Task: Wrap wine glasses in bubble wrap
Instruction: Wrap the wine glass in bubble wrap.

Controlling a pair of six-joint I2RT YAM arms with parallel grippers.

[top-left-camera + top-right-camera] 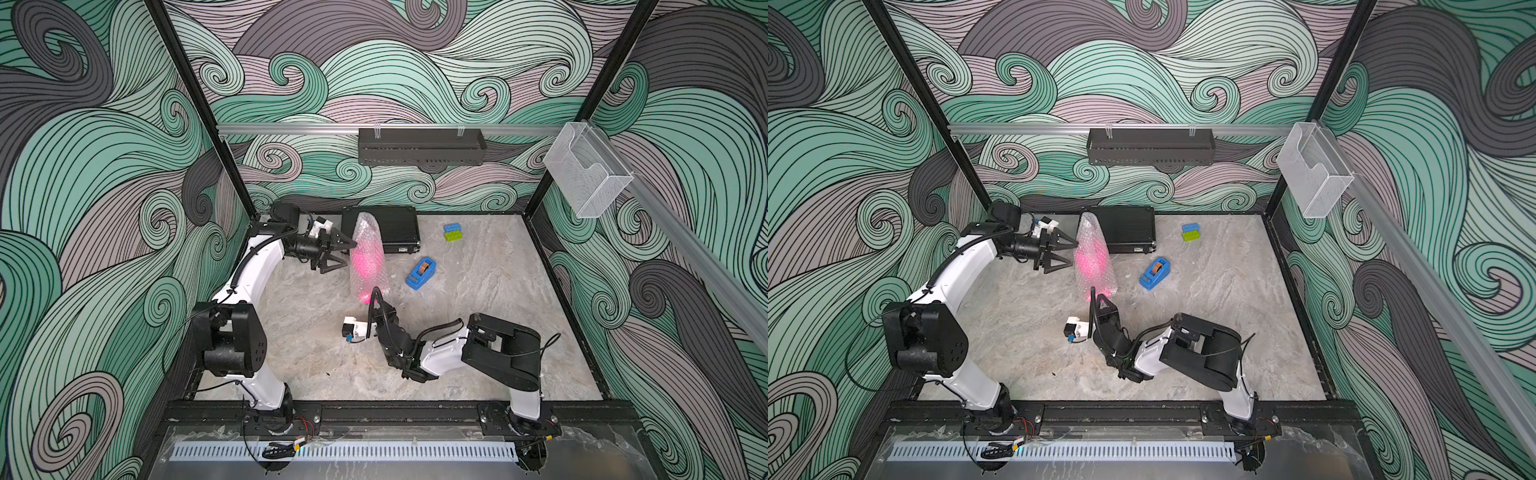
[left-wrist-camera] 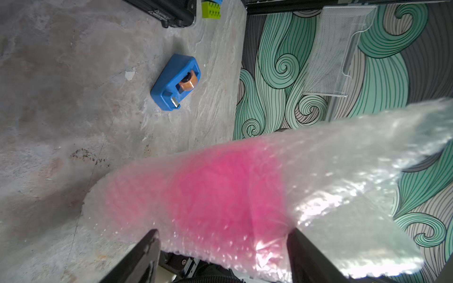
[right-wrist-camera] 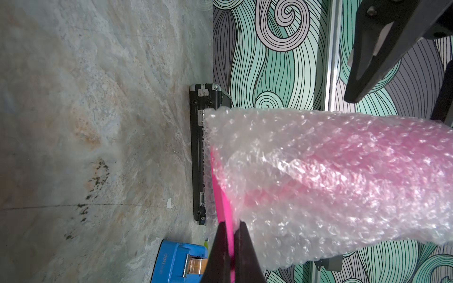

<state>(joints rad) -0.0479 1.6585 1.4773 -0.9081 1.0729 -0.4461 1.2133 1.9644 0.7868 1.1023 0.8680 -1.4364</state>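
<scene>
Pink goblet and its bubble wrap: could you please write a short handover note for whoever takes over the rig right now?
Left gripper: open, jaws at the left side of the wrapped bowl.
Right gripper: shut on the foot of the goblet.
Goblet: roughly upright, back half of the table, inside a tube of bubble wrap.
Done: wrap rolled around it.
To do: probably secure the wrap; no tape visible on it; tape dispenser sits nearby.

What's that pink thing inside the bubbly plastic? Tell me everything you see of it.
It is a bright pink goblet of opaque-looking plastic, standing roughly upright over the table, swathed in a clear tube of bubble wrap that rises above it. Only the edge of its flat foot shows bare at the bottom, where the right gripper is shut on it. The left gripper is open, its jaws at the left side of the wrapped bowl.
</scene>
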